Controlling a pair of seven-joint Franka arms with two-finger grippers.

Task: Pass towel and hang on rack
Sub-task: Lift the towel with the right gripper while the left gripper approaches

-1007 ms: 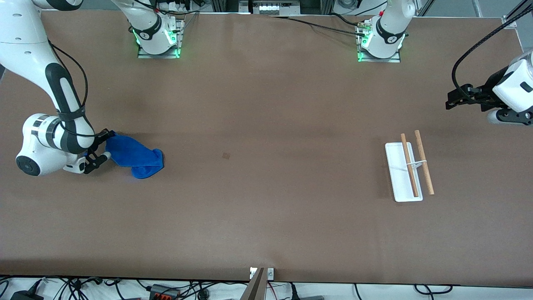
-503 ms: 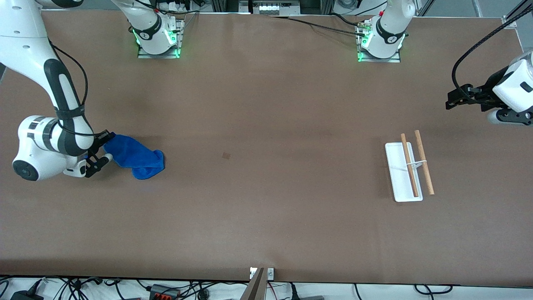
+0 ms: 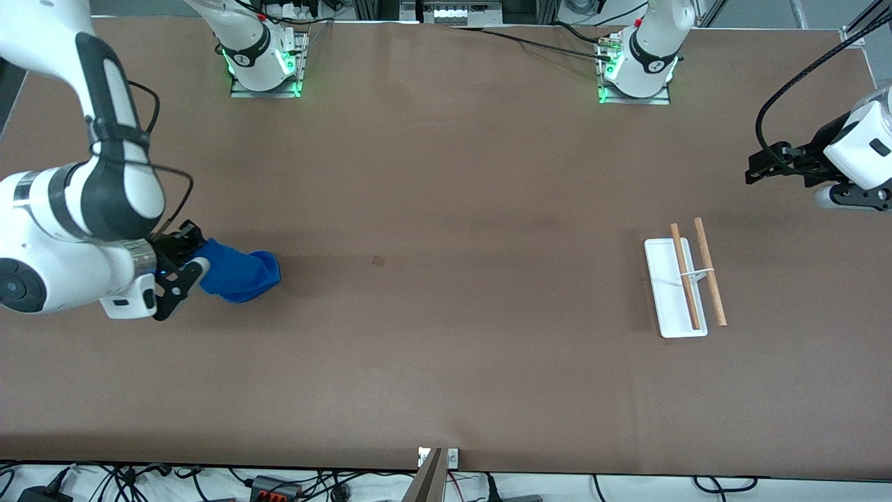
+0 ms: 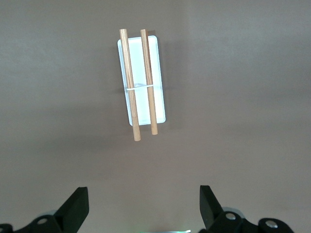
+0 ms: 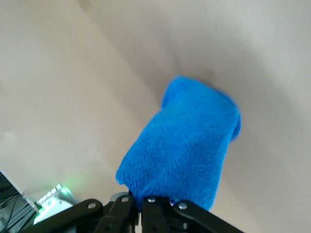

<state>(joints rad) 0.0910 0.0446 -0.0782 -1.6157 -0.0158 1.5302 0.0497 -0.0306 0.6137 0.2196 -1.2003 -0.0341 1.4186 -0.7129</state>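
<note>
Blue towel (image 3: pixel 240 277) pinched in right gripper (image 3: pixel 187 268) near bench (image 3: pixel 446 348) end edge; left gripper (image 3: pixel 761 166) waiting, spread wide, near rack (image 3: pixel 674 289).

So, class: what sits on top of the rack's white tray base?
Above the rack base, two parallel wooden rods rest on a thin white support. No towel is on them. The base strips directly under the rods are covered.

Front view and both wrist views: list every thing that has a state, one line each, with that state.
towel: bunched, one end pinched in the right end effector, hanging from it.
rack: standing on the table, both rods bare.
right end effector: shut on the towel, at the right arm's end of the table.
left end effector: open, holding nothing, waiting above the table near the rack.
</note>
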